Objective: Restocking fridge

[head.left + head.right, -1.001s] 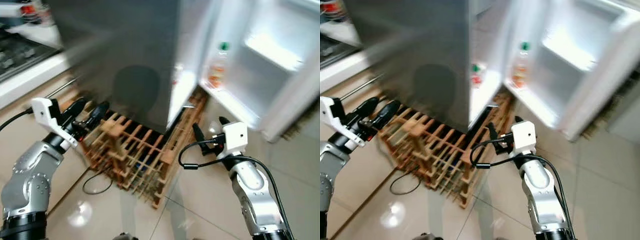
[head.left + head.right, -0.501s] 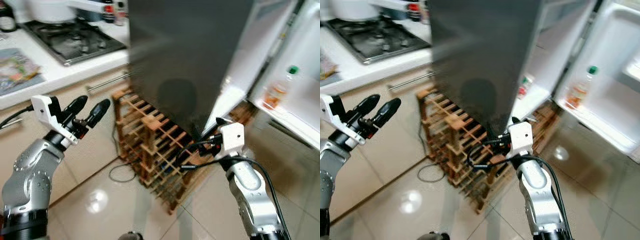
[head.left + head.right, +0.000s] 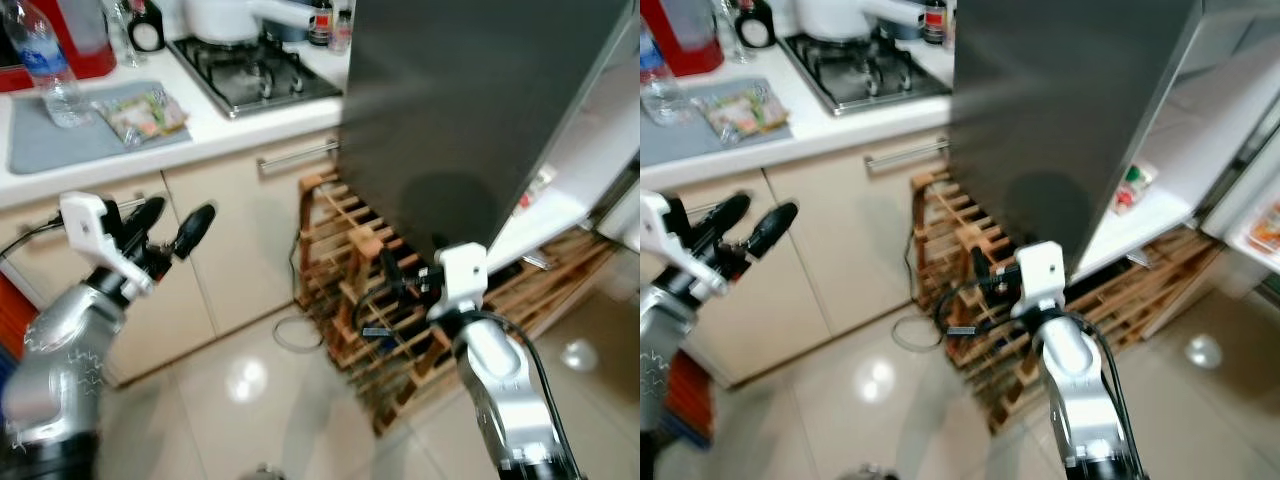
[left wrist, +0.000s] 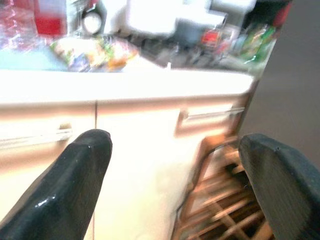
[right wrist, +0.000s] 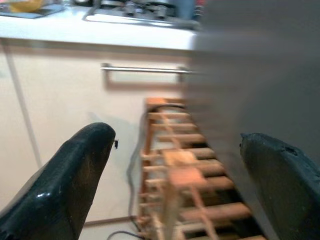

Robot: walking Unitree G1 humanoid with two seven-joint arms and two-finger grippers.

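The dark grey fridge (image 3: pixel 460 100) stands ahead on the right, its lit white inside (image 3: pixel 1170 170) showing past its edge, with a red and green packet (image 3: pixel 1130 186) on a low shelf. A clear water bottle (image 3: pixel 40 60) and a snack packet (image 3: pixel 135 112) lie on a grey mat (image 3: pixel 50 145) on the counter at far left. My left gripper (image 3: pixel 170 225) is held up before the cream cabinet doors, open and empty. My right gripper (image 3: pixel 990 280) hangs open and empty over the wine rack. Both fingertips (image 4: pixel 75 170) stand wide apart in the left wrist view.
A wooden wine rack (image 3: pixel 395 265) stands on the floor against the fridge side. A loose cable (image 3: pixel 295 332) lies beside it. A gas hob (image 3: pixel 255 75) with a white pot (image 3: pixel 225 15) is on the counter. A cabinet handle (image 3: pixel 295 155) juts out. Glossy tile floor spreads below.
The whole picture has swung to the left: the open fridge door slid out on the right, and the counter with the bottle came in. Both arms keep their pose, fingers still open.
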